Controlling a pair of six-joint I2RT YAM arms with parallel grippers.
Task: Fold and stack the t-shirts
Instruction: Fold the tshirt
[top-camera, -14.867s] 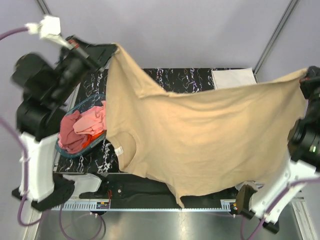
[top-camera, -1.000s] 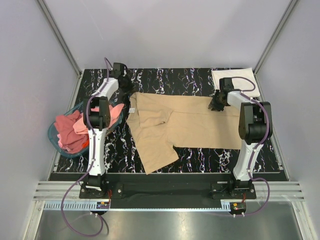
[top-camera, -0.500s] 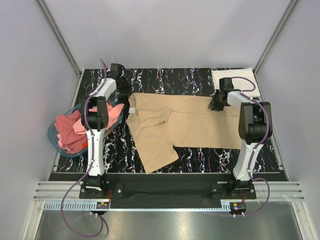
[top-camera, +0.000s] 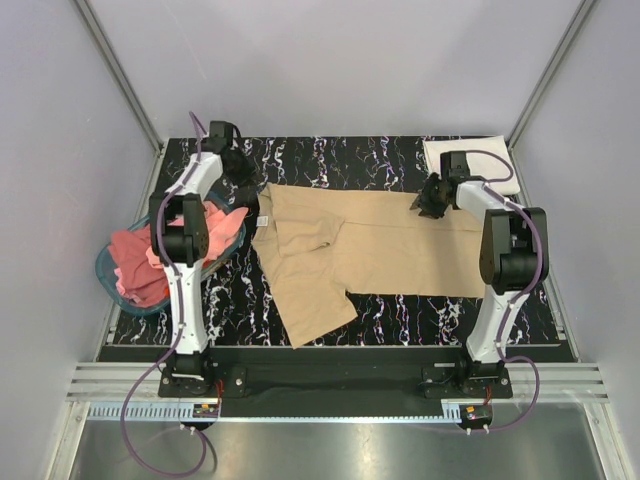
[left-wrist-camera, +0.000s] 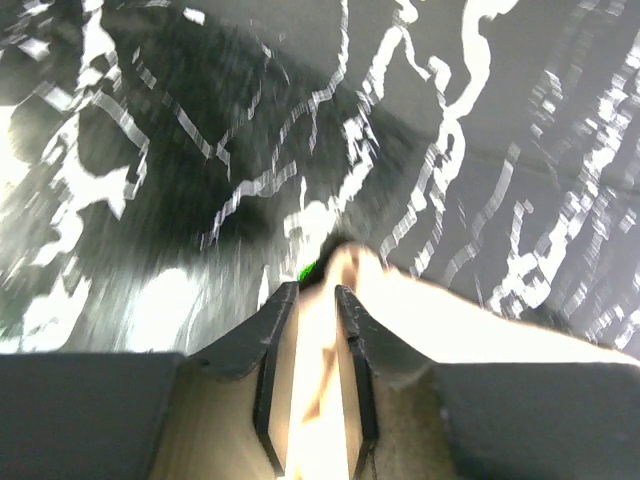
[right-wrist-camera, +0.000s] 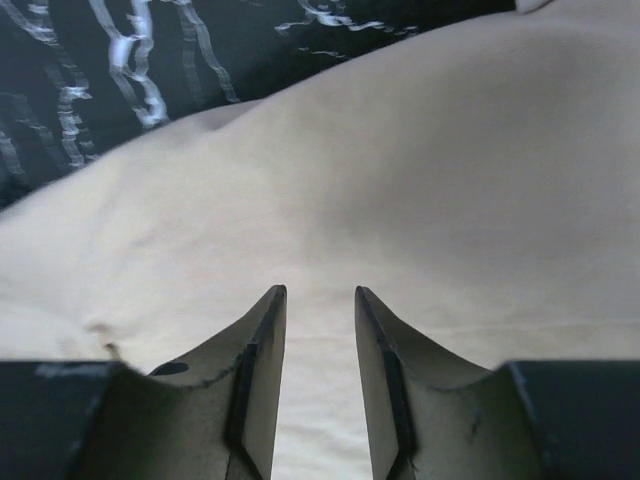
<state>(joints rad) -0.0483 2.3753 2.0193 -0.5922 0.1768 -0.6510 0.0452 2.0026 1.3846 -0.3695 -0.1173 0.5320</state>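
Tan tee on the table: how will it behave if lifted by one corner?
Probably floppy: the tan tee lies flat on the table with soft creases, so it should drape and hang. Likely light, being thin cloth. The flap jutting toward the near edge may trail or fold under.

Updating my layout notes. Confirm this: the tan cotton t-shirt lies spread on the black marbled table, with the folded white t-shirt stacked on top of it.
Not stacked. The top external view shows the folded white t-shirt on the far right corner of the black marbled table, beside the spread tan cotton t-shirt, not on it.
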